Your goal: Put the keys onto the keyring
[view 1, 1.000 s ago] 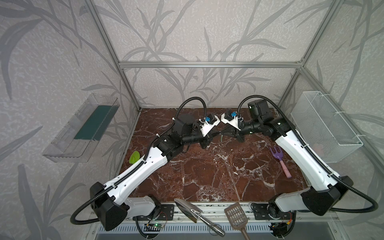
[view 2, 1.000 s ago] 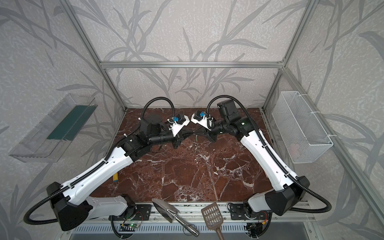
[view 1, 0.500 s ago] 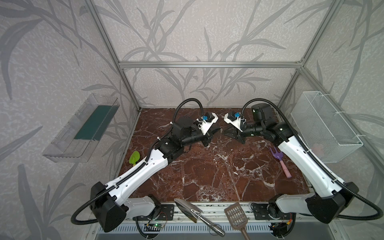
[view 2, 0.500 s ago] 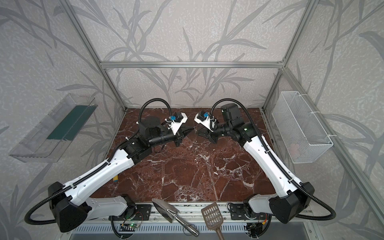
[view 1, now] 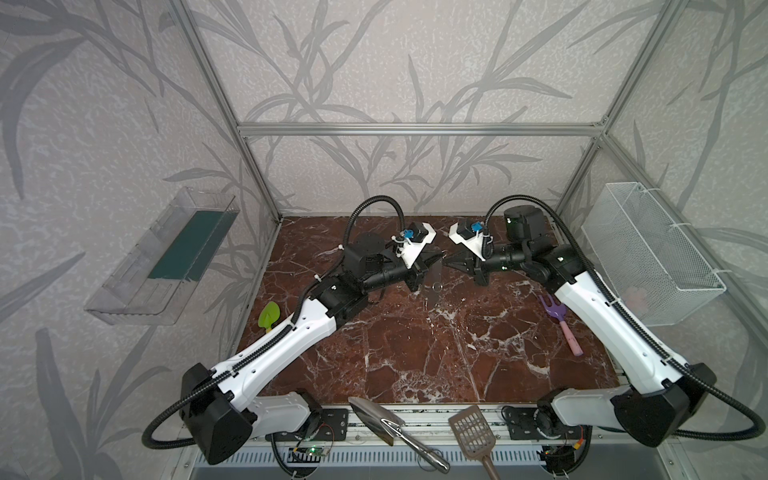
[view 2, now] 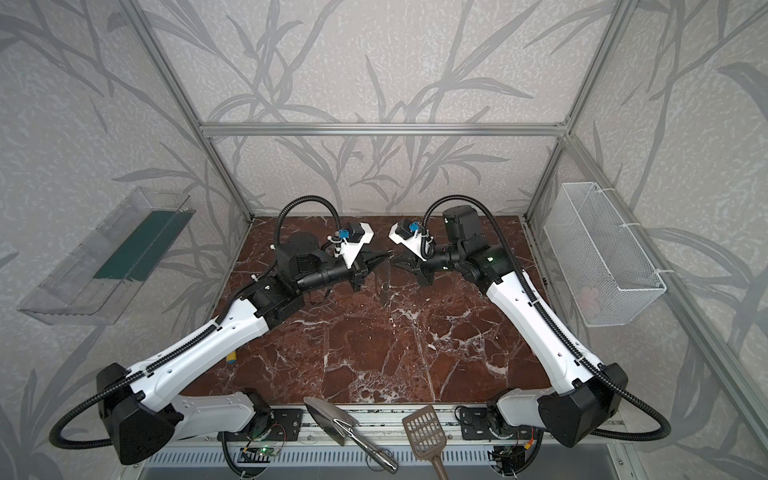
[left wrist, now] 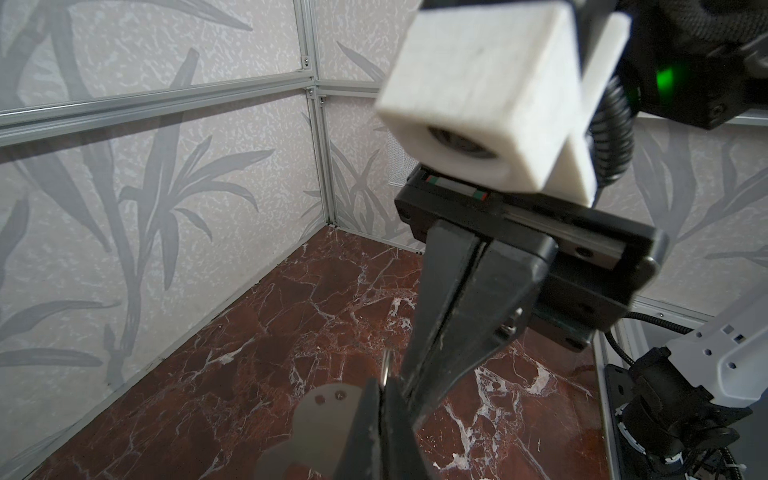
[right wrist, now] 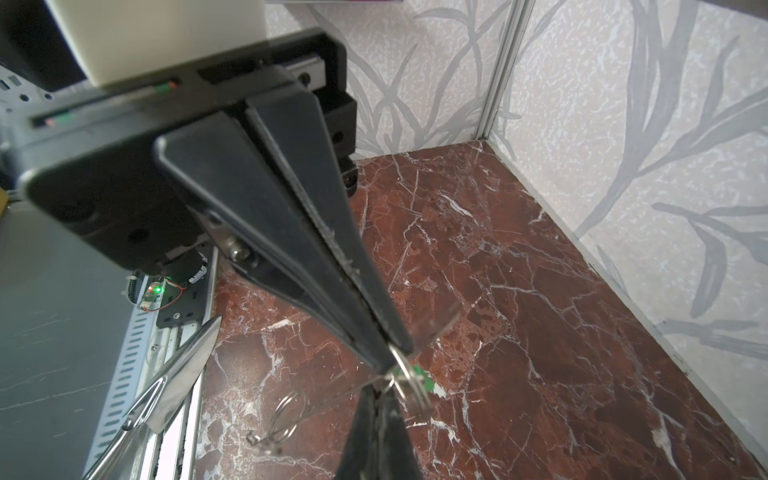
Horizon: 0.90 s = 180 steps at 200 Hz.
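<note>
In a top view we see the left gripper (view 1: 435,259) and right gripper (view 1: 446,262) tip to tip, both pressed together.

Left wrist: the keyring (left wrist: 387,365) stands edge-on at the tips.

Right wrist: the left gripper pinches the keyring. The green key (right wrist: 420,375) sits just behind it, axis hidden.

A thin silver metal keyring (right wrist: 409,383) hung in the air above the floor, nearly on edge, right where the tip of the left gripper (right wrist: 397,353) met the tip of the right gripper (right wrist: 379,392). Just behind the ring showed a scrap of bright green plastic, the head of the small key (right wrist: 424,380). Its blade was hidden from me.
</note>
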Available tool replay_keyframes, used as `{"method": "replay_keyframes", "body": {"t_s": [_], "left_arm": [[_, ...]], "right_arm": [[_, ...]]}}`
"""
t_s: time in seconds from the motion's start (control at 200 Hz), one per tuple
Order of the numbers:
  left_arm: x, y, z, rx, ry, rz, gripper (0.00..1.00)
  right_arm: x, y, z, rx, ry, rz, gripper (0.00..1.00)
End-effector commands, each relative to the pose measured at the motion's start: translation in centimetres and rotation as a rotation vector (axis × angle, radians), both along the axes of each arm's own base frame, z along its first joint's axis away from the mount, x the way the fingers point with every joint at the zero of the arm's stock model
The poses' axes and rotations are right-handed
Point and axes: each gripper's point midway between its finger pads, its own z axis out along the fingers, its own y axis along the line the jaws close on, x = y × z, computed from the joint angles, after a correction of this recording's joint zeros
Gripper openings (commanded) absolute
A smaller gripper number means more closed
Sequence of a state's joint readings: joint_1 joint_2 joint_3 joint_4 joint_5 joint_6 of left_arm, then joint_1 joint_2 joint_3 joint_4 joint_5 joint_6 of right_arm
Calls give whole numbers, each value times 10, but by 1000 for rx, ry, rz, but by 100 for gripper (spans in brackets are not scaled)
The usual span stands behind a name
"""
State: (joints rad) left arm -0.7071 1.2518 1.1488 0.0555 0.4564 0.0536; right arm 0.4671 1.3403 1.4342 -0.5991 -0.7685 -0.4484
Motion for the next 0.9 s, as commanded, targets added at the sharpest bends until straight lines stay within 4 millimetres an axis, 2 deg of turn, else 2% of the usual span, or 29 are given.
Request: {"method": "replay_keyframes", "body": {"t_s": [0.0, 0.14, 0.27, 0.425, 0.72, 0.895], "left_arm": [[-8, -2, 19, -54, -42, -32, 0], [-9, -2, 20, -56, -47, -32, 0], [-8, 0, 24, -69, -66, -18, 0], [-2, 2, 26, -77, -81, 15, 0], [12, 12, 32, -112, -124, 120, 0], [21, 16, 32, -125, -138, 178, 0]], "right_arm": [[-10, 5, 8, 51, 5, 60, 0], [-9, 4, 7, 48, -9, 45, 0], [-5, -4, 3, 32, -27, -4, 17], [-2, -14, 1, 45, -32, -75, 27], [9, -19, -4, 137, 20, -193, 37], [11, -14, -6, 193, 83, -192, 40]]}}
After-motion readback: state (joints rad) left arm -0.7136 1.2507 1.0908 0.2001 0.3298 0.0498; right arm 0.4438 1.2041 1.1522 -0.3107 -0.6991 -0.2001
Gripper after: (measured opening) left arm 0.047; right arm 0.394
